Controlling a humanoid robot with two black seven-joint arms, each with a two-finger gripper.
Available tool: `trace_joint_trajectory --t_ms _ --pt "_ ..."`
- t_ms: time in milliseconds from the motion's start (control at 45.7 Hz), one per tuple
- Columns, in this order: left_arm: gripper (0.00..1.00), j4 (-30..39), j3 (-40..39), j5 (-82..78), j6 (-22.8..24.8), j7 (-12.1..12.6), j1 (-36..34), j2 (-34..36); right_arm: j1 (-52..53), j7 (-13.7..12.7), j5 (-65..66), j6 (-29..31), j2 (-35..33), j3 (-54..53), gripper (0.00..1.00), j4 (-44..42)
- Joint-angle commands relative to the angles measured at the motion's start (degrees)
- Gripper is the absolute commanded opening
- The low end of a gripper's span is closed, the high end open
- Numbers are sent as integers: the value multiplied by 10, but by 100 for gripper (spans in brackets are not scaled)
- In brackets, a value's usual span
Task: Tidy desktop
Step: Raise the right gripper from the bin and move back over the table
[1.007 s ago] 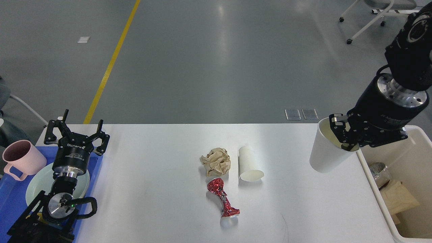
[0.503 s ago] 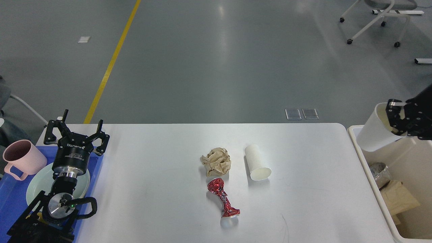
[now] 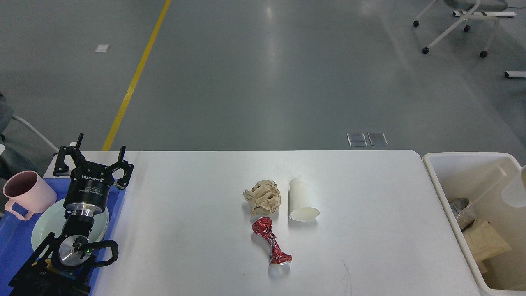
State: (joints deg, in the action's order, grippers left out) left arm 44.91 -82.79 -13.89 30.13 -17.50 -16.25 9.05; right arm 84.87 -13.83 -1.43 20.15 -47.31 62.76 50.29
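Observation:
The white desktop (image 3: pixel 185 238) holds a crumpled brown paper ball (image 3: pixel 263 196), a white paper cup (image 3: pixel 302 200) lying on its side, and a crushed red can (image 3: pixel 272 246), all near the middle. My left gripper (image 3: pixel 93 158) is open and empty, pointing level over the blue tray (image 3: pixel 16 242) at the left edge. My right gripper is out of view. A second white paper cup (image 3: pixel 516 191), blurred, shows at the right edge over the cream-white bin (image 3: pixel 452 230), with nothing seen holding it.
The bin holds a silvery crushed item (image 3: pixel 462 211) and brown paper (image 3: pixel 485 242). The tray carries a pink mug (image 3: pixel 26 197) and a pale green plate (image 3: pixel 45 224). A wheeled chair base (image 3: pixel 456 24) stands on the floor beyond the table.
My right gripper carried the white cup right over the bin and left the view; the cup now shows alone at the right edge. The lying cup rocked right, then back.

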Motion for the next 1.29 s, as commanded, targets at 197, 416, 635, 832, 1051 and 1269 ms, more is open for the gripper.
trace_joint_trajectory --t_ms 197,416,635,832,1051,1269 --pt "97 0 0 0 0 0 0 0 -342 -1 -2 -134 148 -149 0 -270" --pt "97 0 0 0 0 0 0 0 -472 4 -11 -227 256 -154 0 -406" --pt "97 0 0 0 0 0 0 0 -505 3 -12 -258 285 -161 0 -418" --pt "97 0 0 0 0 0 0 0 -512 -1 -12 -258 287 -164 0 -416" --pt "97 0 -1 0 0 0 0 0 -511 -1 -11 -284 284 -161 100 -412" --pt "97 0 0 0 0 0 0 0 -509 -1 -5 -284 282 -163 100 -408"
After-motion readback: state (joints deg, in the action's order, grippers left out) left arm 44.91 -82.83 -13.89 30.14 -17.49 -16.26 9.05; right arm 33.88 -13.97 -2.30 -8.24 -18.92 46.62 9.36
